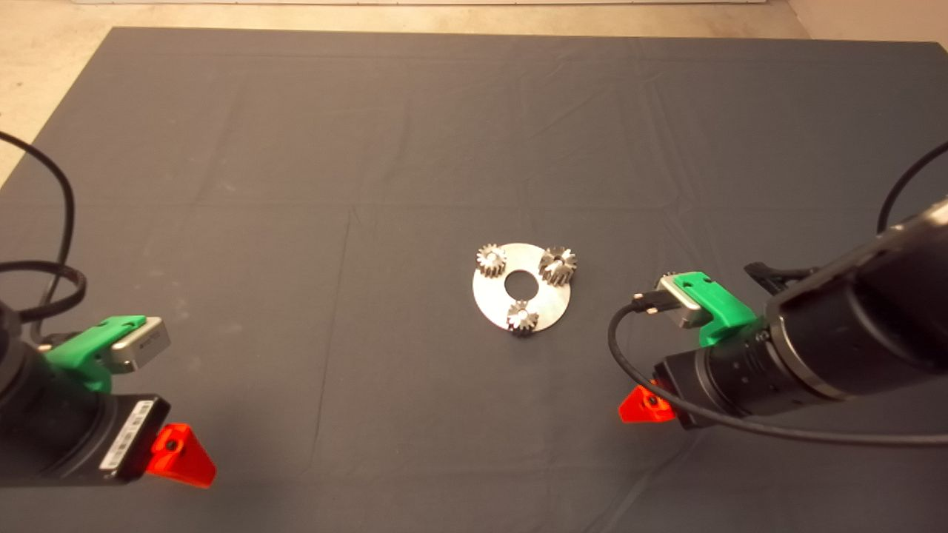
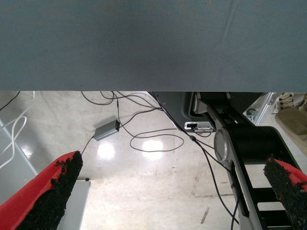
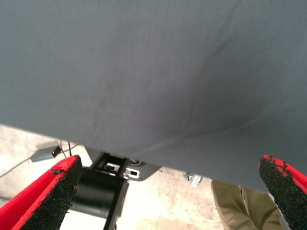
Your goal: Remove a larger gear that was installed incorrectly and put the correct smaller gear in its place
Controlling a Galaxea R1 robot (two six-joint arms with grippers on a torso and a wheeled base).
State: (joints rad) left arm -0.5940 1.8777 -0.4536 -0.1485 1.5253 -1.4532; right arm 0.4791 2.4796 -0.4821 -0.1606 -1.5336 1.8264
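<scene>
The larger gear (image 1: 558, 265), a dark grey steel toothed wheel, sits on the far right edge of a round silvery steel plate (image 1: 549, 302) with a central hole, mid-worktop on the dark mat (image 1: 296, 185). Two small silvery toothed gears (image 1: 490, 260) (image 1: 522, 317) occupy the plate's other positions. The right hand (image 1: 646, 405) hangs near the plate's right, fingers (image 3: 53, 196) spread wide. The left hand (image 1: 180, 455) waits well apart at the lower left, also wide open.

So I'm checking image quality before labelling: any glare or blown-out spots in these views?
Head view: the round metal plate under the gears shines bright but its outline stays readable. Left wrist view: a ceiling light's reflection glares off the glossy floor among the cables. Right wrist view: evenly lit mat, no glare.
</scene>
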